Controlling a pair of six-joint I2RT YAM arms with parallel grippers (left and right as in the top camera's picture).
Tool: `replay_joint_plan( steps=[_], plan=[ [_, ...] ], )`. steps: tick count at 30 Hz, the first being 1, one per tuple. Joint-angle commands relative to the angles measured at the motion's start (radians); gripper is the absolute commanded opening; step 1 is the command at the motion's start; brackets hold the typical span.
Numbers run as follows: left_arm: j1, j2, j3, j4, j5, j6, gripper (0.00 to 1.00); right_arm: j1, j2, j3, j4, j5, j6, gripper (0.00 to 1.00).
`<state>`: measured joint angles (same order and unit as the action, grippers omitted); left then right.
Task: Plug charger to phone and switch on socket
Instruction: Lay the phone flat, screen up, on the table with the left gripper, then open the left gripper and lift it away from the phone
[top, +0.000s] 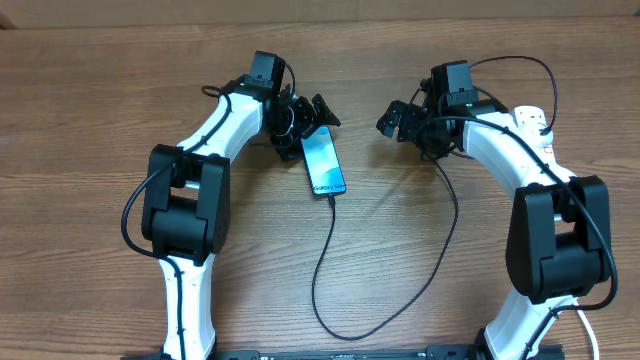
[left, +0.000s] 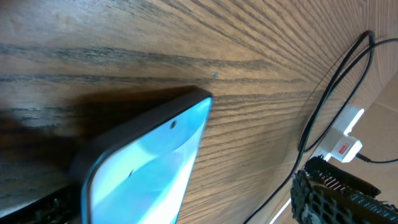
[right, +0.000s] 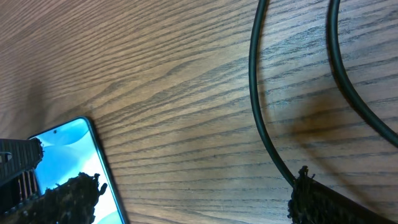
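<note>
Weight is hardly the issue with the slim rectangular smartphone (top: 323, 162), glossy light blue on its face and dark at the edges. It looks light, rigid and slick, and the glass would be the fragile part. I judge the dark long edges the place to pinch, never the face. It lies tilted and face up on the table, just beside the left gripper (top: 303, 125), whose fingers stand wide apart and hold nothing (the left wrist view shows the phone's top end between them, untouched as far as I can tell).

The long thin black cable (top: 457, 208) looks limp and will trail behind whatever moves it. It meets the phone's near end, loops toward the robot's base and rises again on the right arm's side. Whether its tip is fully seated I cannot tell. It is best held at the stiff connector, not along the cord. The right gripper (top: 398, 120) is likewise spread and empty, hovering apart from the phone.

The white elongated power strip (top: 535, 118) with red marks sits at the far right, mostly hidden behind the right arm. Its switches look small and probably want a firm fingertip press.

The brown wood-grain tabletop (top: 100, 120) looks matte, giving some friction, though a nudged phone could slide. A pale beige wall or board (top: 320, 8) runs along the far edge.
</note>
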<state>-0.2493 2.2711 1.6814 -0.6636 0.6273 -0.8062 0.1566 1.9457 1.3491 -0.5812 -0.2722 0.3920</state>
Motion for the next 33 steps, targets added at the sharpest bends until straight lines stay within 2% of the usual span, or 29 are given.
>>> replay_joint_plan(
  steps=[1,13,19,26,33],
  plan=[
    [0.0,0.059,-0.042,-0.032,-0.146,-0.011,0.99,-0.006,-0.035,0.027,-0.001,0.01,-0.004,1.0],
    [0.001,0.059,-0.042,-0.044,-0.167,-0.031,1.0,-0.006,-0.035,0.027,-0.001,0.01,-0.004,1.0],
    [0.004,0.051,-0.037,-0.068,-0.172,0.048,1.0,-0.006,-0.035,0.027,-0.005,0.01,-0.004,1.0],
    [0.008,-0.044,0.024,-0.262,-0.446,0.122,1.0,-0.006,-0.035,0.026,-0.005,0.01,-0.004,1.0],
    [0.002,-0.28,0.063,-0.381,-0.643,0.183,1.0,-0.006,-0.035,0.026,-0.005,0.01,-0.004,1.0]
  ],
)
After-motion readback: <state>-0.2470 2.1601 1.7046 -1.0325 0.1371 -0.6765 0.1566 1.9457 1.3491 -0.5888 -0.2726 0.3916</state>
